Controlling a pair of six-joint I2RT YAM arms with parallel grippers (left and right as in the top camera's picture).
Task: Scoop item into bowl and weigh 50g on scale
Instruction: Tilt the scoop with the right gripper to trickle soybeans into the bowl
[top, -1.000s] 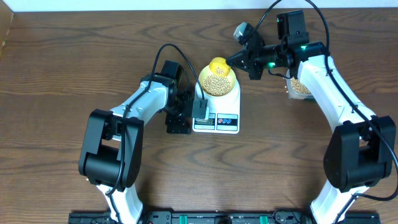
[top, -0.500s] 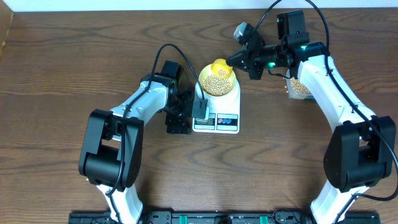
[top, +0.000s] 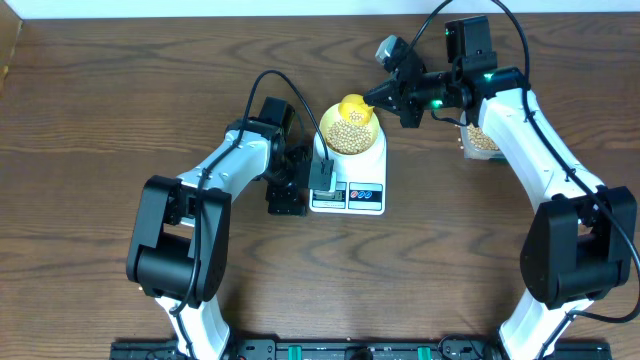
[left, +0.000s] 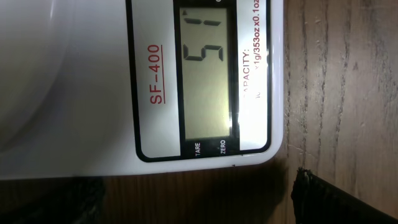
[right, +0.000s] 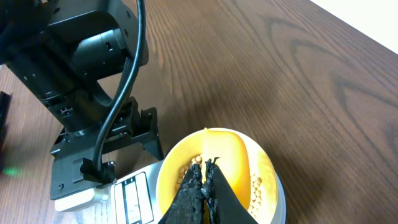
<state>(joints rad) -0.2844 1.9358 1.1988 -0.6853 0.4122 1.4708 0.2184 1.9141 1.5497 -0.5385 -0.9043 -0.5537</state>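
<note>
The white scale (top: 366, 172) stands mid-table with the pale yellow bowl (top: 371, 137) on its platform, filled with tan beans (top: 348, 130). My right gripper (top: 384, 96) is shut on the handle of a yellow scoop (top: 352, 104), held over the bowl's far side. In the right wrist view the fingers (right: 205, 171) are pinched together over the scoop (right: 227, 155), bowl rim (right: 166, 182) and beans (right: 255, 185). My left gripper (top: 303, 185) is open at the scale's left edge. The left wrist view shows its lit display (left: 208, 74) and two spread fingers (left: 199, 208).
A clear tub (top: 482, 140) holding more beans sits behind my right forearm at the right. The left arm's black cable loops above the scale's left side. Bare wooden table lies in front of the scale.
</note>
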